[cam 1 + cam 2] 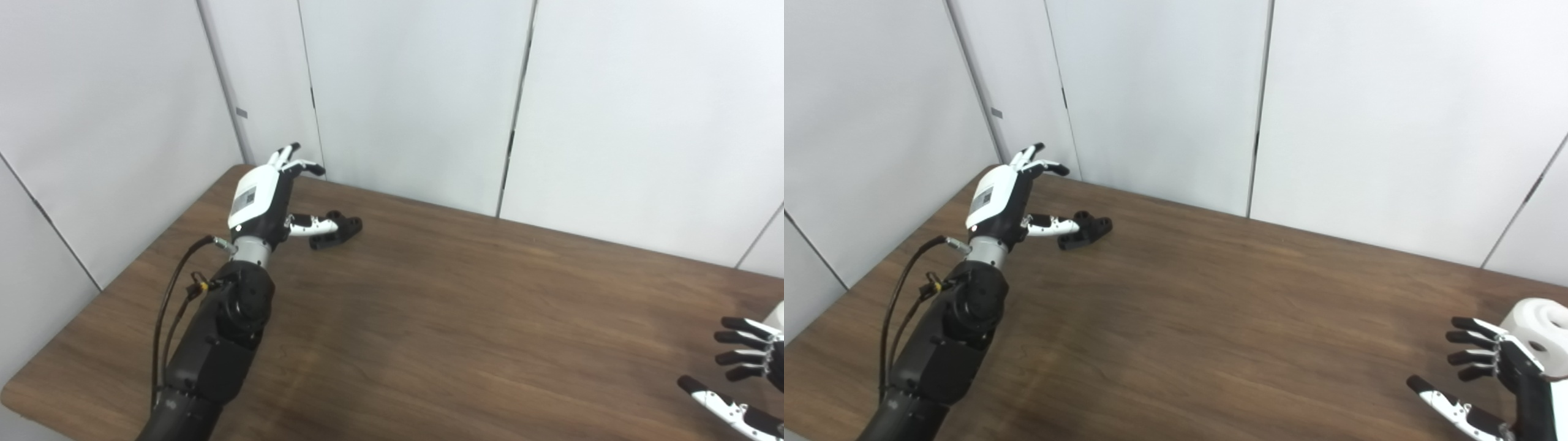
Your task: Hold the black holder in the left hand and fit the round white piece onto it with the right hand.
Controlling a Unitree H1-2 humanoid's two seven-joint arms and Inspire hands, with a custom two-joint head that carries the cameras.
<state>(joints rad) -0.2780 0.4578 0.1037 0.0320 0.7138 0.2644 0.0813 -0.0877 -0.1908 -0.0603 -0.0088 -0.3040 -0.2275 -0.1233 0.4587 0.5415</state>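
Observation:
The black holder (337,229) lies flat on the brown table (459,306) near its far left corner. My left hand (263,199) hovers just left of it, open, fingers stretched toward the wall and the thumb reaching over the holder's near end. Whether the thumb touches it I cannot tell. At the far right edge, the round white piece (1538,324) rests on the table. My right hand (1488,373) is open just left of and in front of that piece, fingers spread, holding nothing.
White wall panels (416,92) rise right behind the table's far edge. The table's left edge runs close beside my left arm. A black cable (168,306) loops along the left forearm.

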